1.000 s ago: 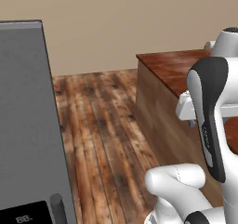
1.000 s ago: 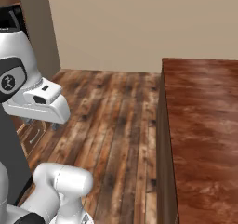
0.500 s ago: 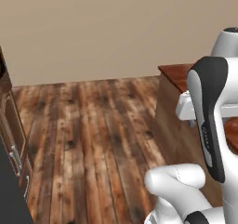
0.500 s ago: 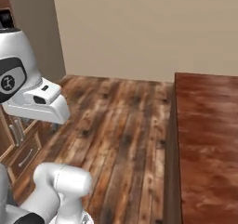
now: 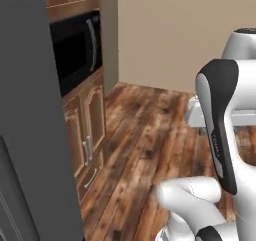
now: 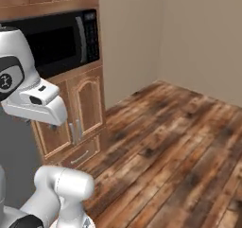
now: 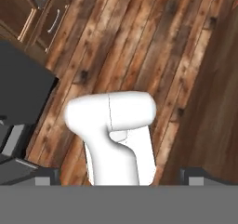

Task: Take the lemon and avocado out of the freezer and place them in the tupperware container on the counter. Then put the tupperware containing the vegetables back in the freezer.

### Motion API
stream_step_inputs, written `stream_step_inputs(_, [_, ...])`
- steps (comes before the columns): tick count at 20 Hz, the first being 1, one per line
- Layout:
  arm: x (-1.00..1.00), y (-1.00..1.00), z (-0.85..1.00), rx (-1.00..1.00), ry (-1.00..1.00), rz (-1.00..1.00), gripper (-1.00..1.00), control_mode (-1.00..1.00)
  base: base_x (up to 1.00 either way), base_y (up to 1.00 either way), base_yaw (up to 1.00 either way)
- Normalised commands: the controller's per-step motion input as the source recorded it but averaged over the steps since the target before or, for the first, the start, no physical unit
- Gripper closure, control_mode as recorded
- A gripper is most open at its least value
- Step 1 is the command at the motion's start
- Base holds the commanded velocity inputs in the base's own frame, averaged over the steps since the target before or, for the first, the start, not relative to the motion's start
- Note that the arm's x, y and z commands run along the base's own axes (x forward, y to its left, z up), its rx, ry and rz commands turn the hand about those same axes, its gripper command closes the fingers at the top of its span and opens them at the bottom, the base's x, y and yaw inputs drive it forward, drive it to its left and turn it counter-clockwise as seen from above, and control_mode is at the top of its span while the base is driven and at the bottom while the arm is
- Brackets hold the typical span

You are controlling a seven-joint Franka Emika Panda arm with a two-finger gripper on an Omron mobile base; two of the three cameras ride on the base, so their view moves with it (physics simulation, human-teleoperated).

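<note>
One dark freezer (image 5: 30, 115) door (no readable labels), hand (image 7: 118, 177) spread, empty.

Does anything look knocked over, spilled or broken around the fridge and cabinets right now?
Nothing stands out. The dark grey freezer shows a plain, unmarked side, the wooden cabinet doors beside it are shut and straight, the built-in microwave sits square, and the wood floor shows no spill.

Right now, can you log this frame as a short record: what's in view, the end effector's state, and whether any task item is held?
freezer: tall dark grey panel, left edge of left base view
neighbouring units: wooden cabinets with a black built-in microwave above
floor: bare wood planks
end effector: open, nothing between the tips
task items held: none
</note>
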Motion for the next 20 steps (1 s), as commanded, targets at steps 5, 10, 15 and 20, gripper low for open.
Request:
stream_step_inputs(5, [0.00,0.00,0.00,0.00,0.00,0.00,-1.00,1.00,0.43,0.01,0.89])
stream_step_inputs(10, [0.00,0.00,0.00,0.00,0.00,0.00,-1.00,1.00,0.25,0.11,0.88])
stream_step_inputs(15, [0.00,0.00,0.00,0.00,0.00,0.00,-1.00,1.00,0.30,0.12,0.81])
stream_step_inputs(20, [0.00,0.00,0.00,0.00,0.00,0.00,-1.00,1.00,0.80,0.28,0.43])
